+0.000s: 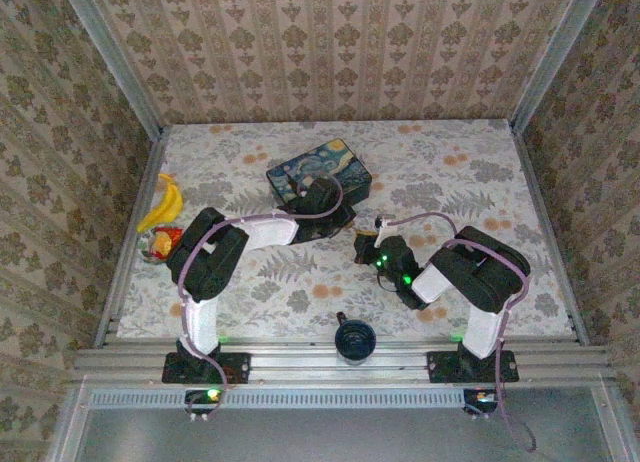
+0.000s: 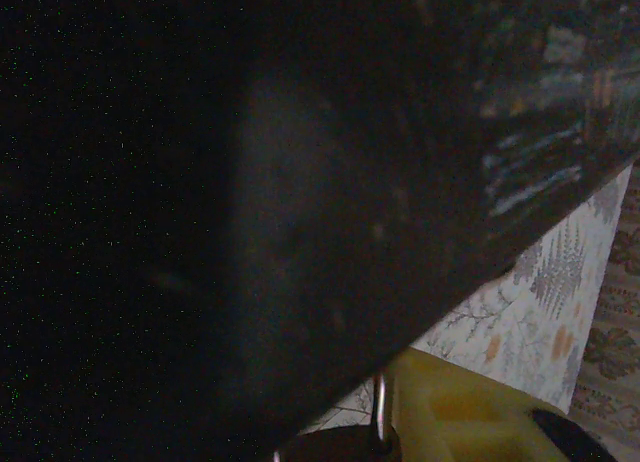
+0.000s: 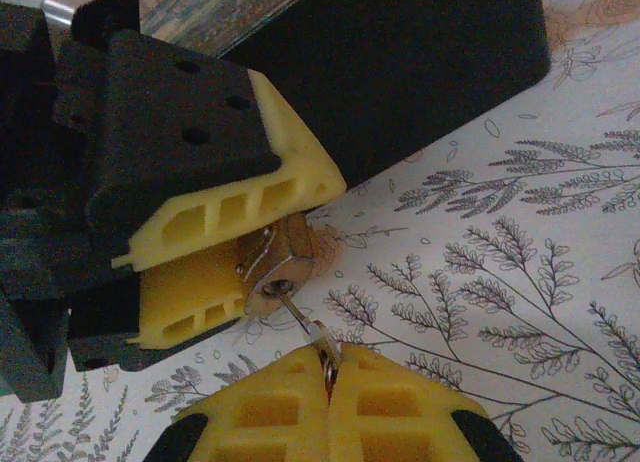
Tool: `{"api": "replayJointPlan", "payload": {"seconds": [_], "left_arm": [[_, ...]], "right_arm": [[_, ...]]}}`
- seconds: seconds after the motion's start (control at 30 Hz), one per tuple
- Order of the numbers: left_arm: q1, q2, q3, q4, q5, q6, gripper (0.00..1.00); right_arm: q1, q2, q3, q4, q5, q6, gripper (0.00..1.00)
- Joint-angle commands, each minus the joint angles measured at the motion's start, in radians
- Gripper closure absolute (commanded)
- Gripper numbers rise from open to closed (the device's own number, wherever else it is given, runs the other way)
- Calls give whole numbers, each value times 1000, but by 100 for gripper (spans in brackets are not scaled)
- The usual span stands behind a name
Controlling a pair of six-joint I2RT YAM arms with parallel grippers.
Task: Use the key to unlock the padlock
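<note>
Right wrist view: the right gripper (image 3: 328,374) has its yellow fingers (image 3: 390,412) pressed together on the head of the key (image 3: 308,322). The thin blade runs up and left into the keyhole of the padlock (image 3: 282,272). That small brass-coloured padlock is pinched by the left gripper (image 3: 270,250), one finger above it and one below. It is held low over the fern-printed table cover (image 3: 520,242), just beside a corner of the dark box (image 3: 420,72). The blade looks only partly in, and it meets the lock face at a slant.

Left wrist view: the box's dark side stands very close. At the lower edge a thin silver loop (image 2: 380,407), likely the shackle, shows beside a yellow finger. I cannot tell whether it passes through anything on the box.

Top view: both arms reach to mid-table and meet just in front of the painted box. A banana (image 1: 163,204) lies at the left edge, well apart.

Risks, as I judge them:
- A turn made with the blade slanted and shallow could bind or bend the key.
- The flat head could twist out from between the pads.
- The padlock is gripped on narrow faces, so it could rotate with the key instead of resisting.
- If the shackle is hooked to the box, any pull would drag the box too
</note>
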Motion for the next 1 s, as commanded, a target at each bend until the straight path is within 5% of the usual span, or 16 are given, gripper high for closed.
{"api": "replayJointPlan", "payload": {"seconds": [0.0, 0.97], "left_arm": [[-6, 37, -7, 17, 119, -87, 100], [-12, 67, 106, -53, 200, -99, 100]], "right_arm": [[-3, 2, 24, 51, 56, -16, 100], [-21, 95, 133, 60, 75, 48, 100]]}}
